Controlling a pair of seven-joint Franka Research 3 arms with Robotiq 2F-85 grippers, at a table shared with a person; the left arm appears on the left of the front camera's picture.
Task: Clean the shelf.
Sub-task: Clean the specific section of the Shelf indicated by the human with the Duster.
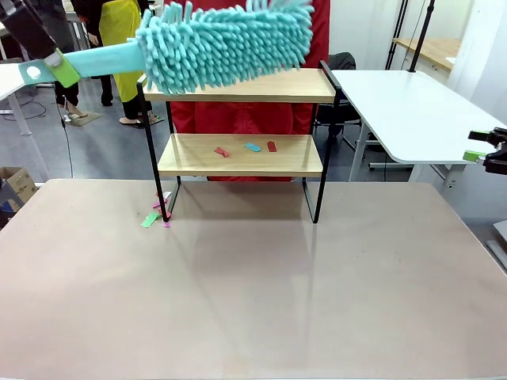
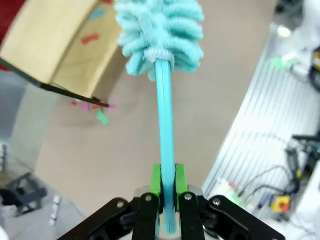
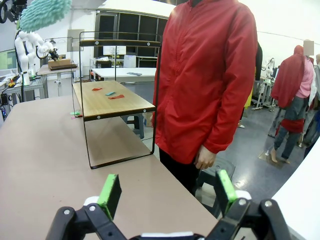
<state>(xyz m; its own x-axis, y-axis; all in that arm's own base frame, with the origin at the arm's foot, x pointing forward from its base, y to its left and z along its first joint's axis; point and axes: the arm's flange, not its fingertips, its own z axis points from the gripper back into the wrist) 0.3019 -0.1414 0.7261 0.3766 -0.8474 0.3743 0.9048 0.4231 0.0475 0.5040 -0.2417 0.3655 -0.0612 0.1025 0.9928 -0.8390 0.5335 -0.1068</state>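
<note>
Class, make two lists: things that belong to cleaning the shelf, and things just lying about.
Belong to the job:
shelf
duster
left gripper, shut on its handle
scraps on the lower board
scraps by the shelf leg

Lying about:
right gripper, open
person in red jacket
white table

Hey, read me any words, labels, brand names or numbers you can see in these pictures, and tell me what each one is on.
No text can be read in any view.
The shelf, the teal duster and the coloured scraps on its lower board carry no print.
The person's red jacket shows no logo.
Any print on the cardboard box is too small to tell.
</note>
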